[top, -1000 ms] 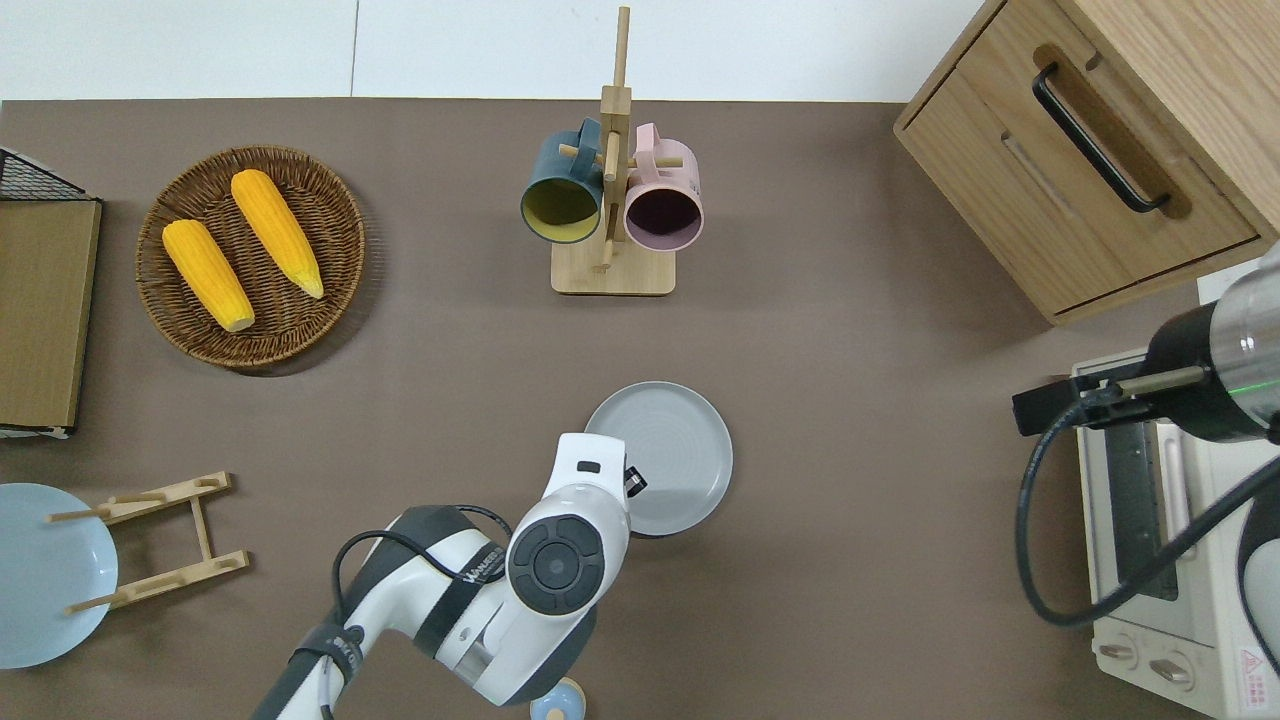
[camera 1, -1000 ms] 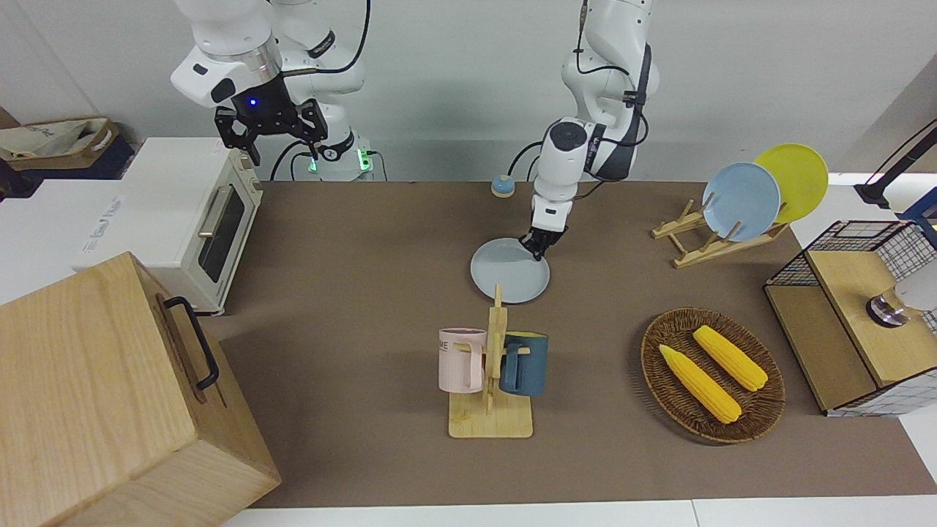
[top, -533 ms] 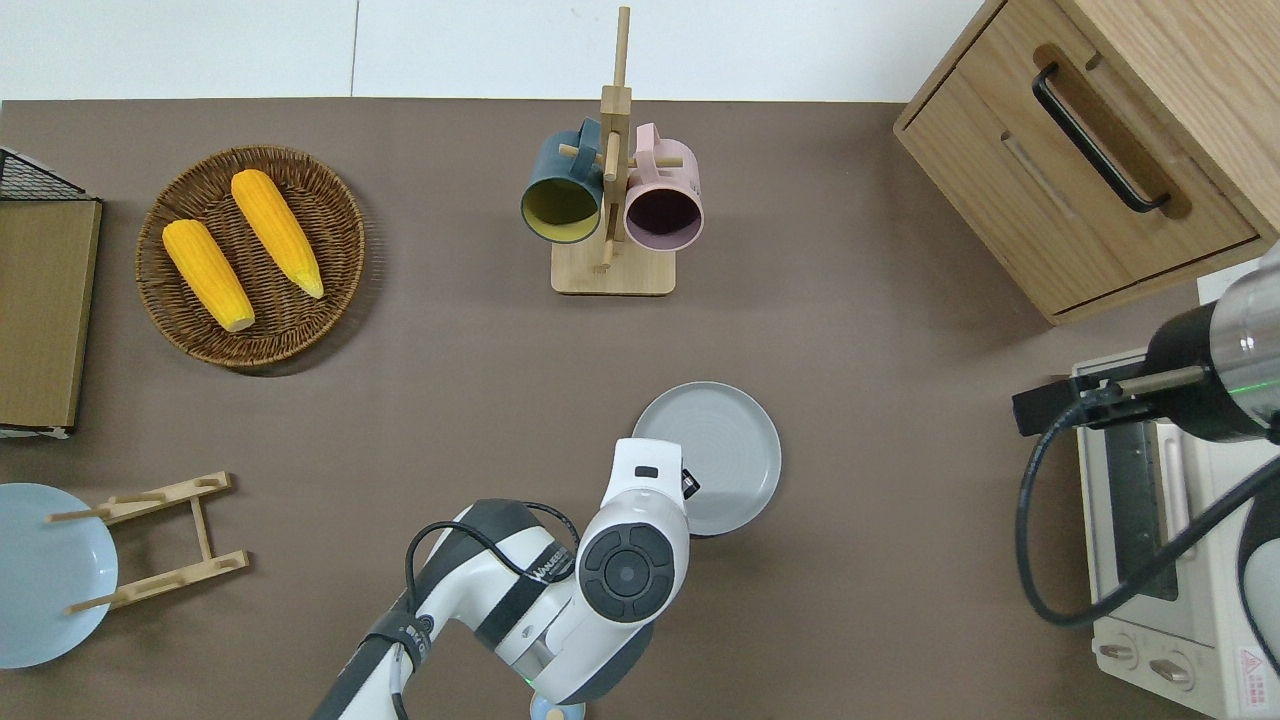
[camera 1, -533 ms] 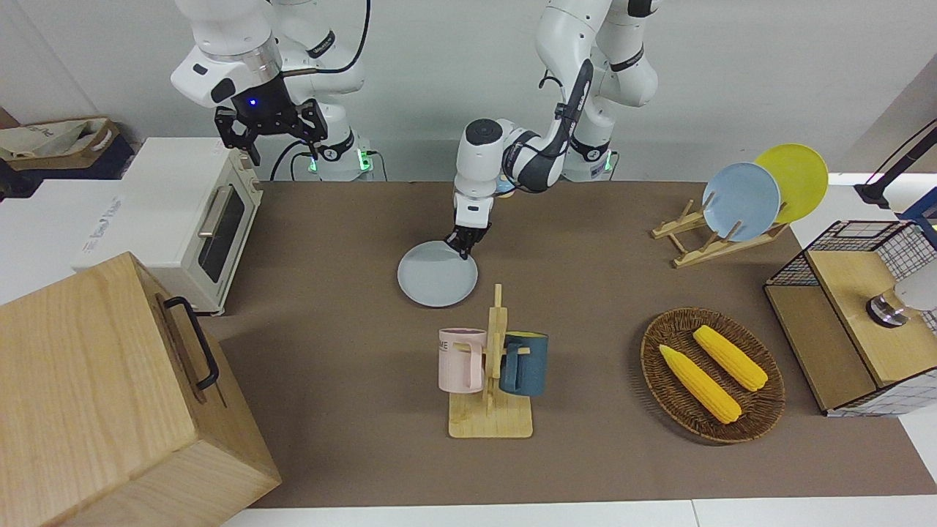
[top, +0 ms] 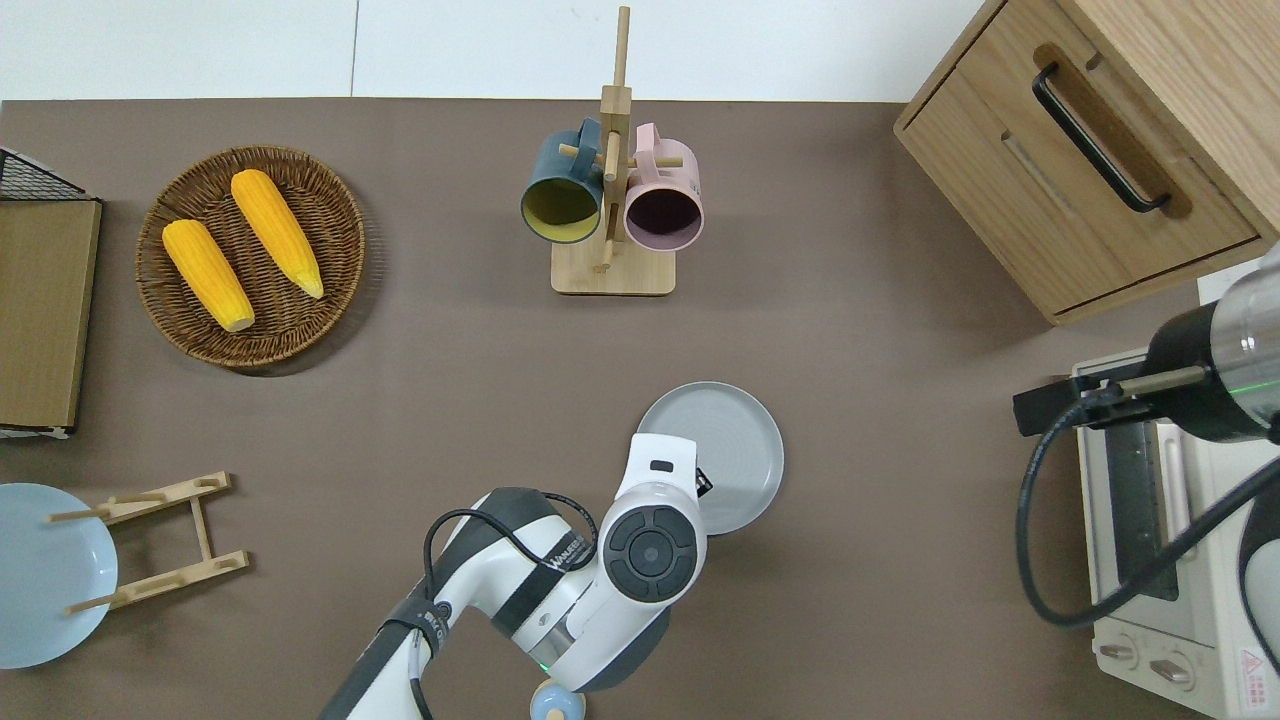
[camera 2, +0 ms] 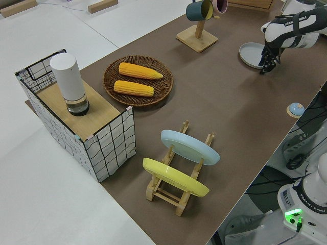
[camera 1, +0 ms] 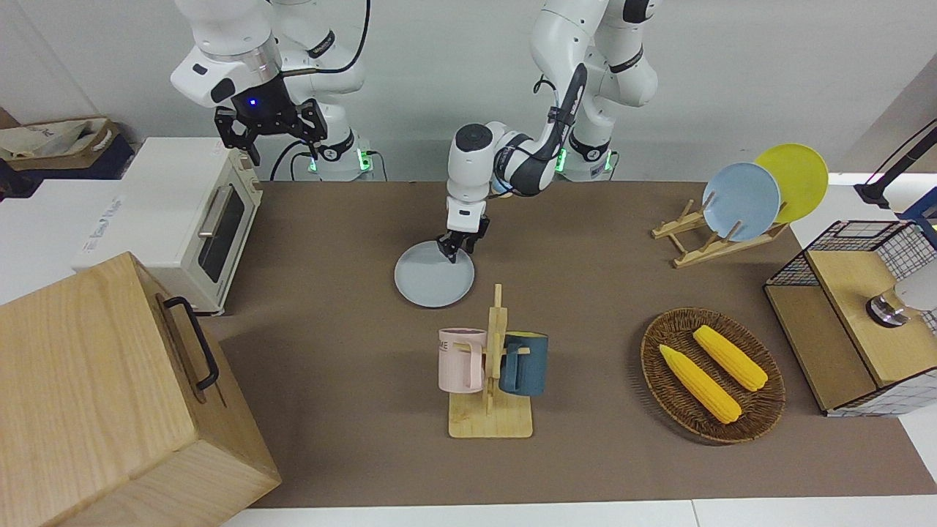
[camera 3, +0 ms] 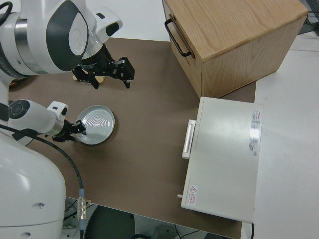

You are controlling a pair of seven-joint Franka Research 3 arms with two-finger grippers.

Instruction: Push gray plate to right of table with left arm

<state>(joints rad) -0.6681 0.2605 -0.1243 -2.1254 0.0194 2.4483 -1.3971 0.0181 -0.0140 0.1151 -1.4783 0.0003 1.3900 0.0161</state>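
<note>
My left tool (camera 1: pixel 456 251), fingers slightly apart, hangs over the gray plate's (camera 1: pixel 432 282) robot-side rim on the tabletop (camera 1: pixel 337 329)

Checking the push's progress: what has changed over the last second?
The left gripper, at the gray plate's rim, slid it across the table toward the right arm's end; the last half-second added little. The right arm, mug rack and corn basket stayed put.
</note>
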